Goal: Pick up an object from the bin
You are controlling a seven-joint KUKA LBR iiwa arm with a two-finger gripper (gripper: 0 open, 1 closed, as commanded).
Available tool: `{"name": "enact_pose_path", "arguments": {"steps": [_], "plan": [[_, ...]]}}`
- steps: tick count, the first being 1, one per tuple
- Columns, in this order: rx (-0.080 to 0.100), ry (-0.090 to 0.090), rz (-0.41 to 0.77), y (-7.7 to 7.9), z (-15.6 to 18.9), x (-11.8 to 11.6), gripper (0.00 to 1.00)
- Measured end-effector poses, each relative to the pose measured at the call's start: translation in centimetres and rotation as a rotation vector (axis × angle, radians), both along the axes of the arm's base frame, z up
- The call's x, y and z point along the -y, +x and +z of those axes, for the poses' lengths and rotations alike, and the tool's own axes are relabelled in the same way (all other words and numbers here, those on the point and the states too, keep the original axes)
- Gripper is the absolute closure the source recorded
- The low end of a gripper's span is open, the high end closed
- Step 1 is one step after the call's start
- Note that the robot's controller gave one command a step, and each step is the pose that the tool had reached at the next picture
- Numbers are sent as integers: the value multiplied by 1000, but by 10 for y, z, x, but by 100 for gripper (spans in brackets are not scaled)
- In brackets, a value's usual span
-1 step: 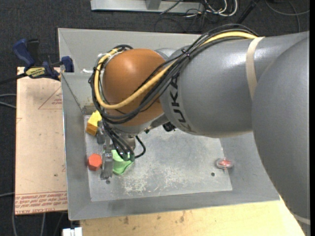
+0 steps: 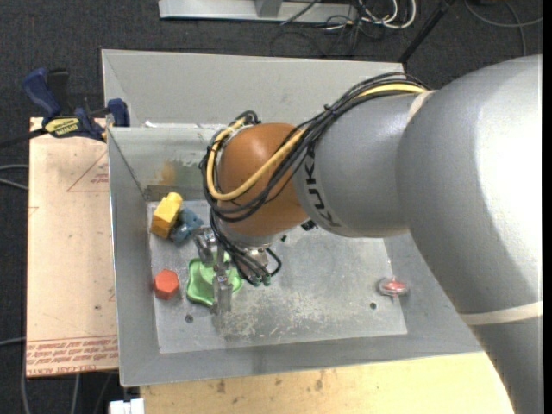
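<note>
My gripper [image 2: 221, 285] reaches down under the orange wrist cover into the left half of the bin. Its metal fingers [image 2: 212, 261] stand on a bright green soft thing [image 2: 203, 281] lying on the bin floor, one finger on it and one at its right edge. Whether the green thing is clamped I cannot make out. A small red-orange block [image 2: 166, 283] lies just left of the green thing. Further up left sits a yellow toy piece [image 2: 166, 215] with a blue-grey thing [image 2: 186, 228] against its right side.
A small round red and silver thing [image 2: 393, 287] lies on the bin floor at the right. The big arm covers the bin's upper right part.
</note>
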State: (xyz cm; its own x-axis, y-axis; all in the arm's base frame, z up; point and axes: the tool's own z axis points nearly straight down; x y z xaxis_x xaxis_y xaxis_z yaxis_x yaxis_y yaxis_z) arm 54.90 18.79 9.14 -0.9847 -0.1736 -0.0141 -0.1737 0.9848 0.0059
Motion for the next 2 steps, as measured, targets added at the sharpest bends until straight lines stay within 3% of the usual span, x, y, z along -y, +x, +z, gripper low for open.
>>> {"name": "enact_pose_path", "arguments": {"steps": [1, 2], "plan": [[3, 3, 7, 15, -14, -4, 0], [-5, -3, 6, 12, -18, -1, 100]]}}
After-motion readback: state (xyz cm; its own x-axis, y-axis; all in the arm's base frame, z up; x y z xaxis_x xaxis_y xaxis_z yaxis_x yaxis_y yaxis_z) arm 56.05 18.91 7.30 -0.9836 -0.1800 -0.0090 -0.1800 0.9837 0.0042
